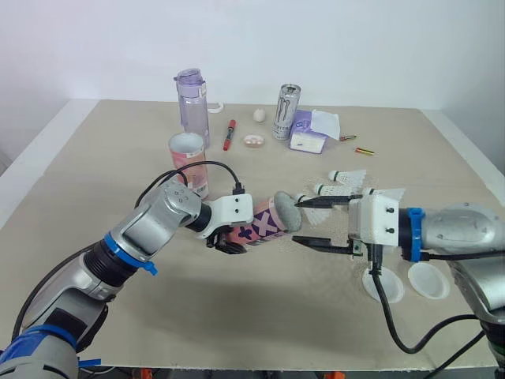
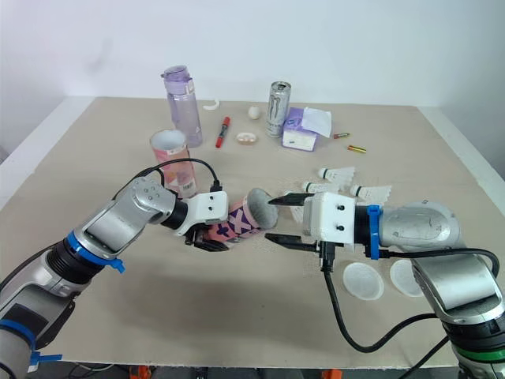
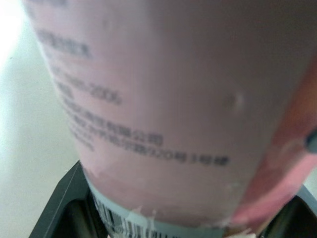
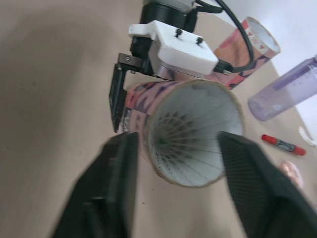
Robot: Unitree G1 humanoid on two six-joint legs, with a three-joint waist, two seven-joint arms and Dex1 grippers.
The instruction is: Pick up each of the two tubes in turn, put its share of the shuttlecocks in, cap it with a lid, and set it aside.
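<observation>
Left wrist view is showing the pink tube (image 3: 163,109) pressed close against the lens, its printed label blurring and its ends running out of frame; the left gripper (image 1: 233,239) is clamping around this tube, with its black fingers (image 3: 57,210) mostly tucked beneath it. In the head views the tube is lying on its side just above the table (image 1: 118,158), its closed end hiding behind the gripper's white mount, its open mouth pointing at the right gripper (image 1: 316,223). That gripper is holding nothing; its fingers (image 4: 106,193) are spreading wide, one on each side of the mouth. The right wrist view is looking straight into the tube, where pale ribs are fanning out; whether they belong to a shuttlecock is hard to tell. Loose shuttlecocks (image 1: 347,176) are lying behind the right gripper, one partly covered by it; two white lids (image 1: 428,279) are resting beside that arm, a cable crossing the nearer one. The second tube (image 1: 189,162) is standing upright behind the left gripper, in front of a purple water bottle (image 1: 192,103); an energy drink can (image 1: 287,111), a tissue pack (image 1: 312,131) and a red marker (image 1: 230,135) are sitting farther back.
</observation>
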